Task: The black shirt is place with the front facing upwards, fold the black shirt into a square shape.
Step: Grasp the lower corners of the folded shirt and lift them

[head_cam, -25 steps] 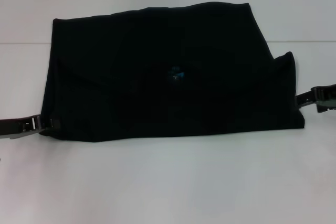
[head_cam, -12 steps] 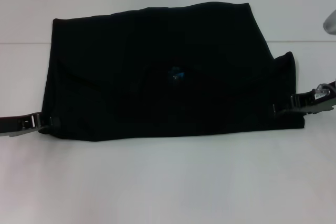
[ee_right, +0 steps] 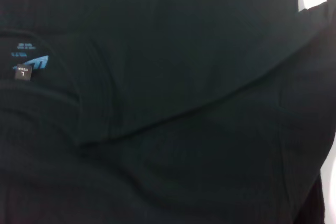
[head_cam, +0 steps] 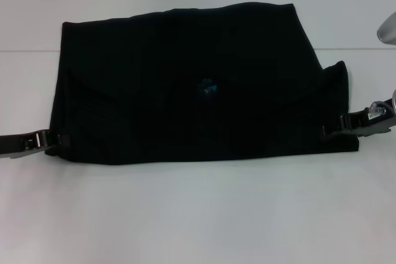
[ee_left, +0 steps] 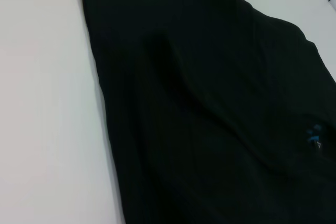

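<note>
The black shirt lies folded in a wide band on the white table. Its small blue-marked neck label shows near the middle. My left gripper reaches in low from the left and meets the shirt's near left corner. My right gripper comes in from the right and lies over the shirt's near right edge. The left wrist view shows the black shirt and the label. Black shirt fills the right wrist view, with overlapping folds and the label.
A grey rounded object pokes in at the far right edge. A faint seam crosses the table behind the shirt. Bare white table lies in front of the shirt.
My right gripper has moved left from beside the shirt onto its right edge. My left gripper has stayed almost still at the left corner. The shirt has kept its shape.
</note>
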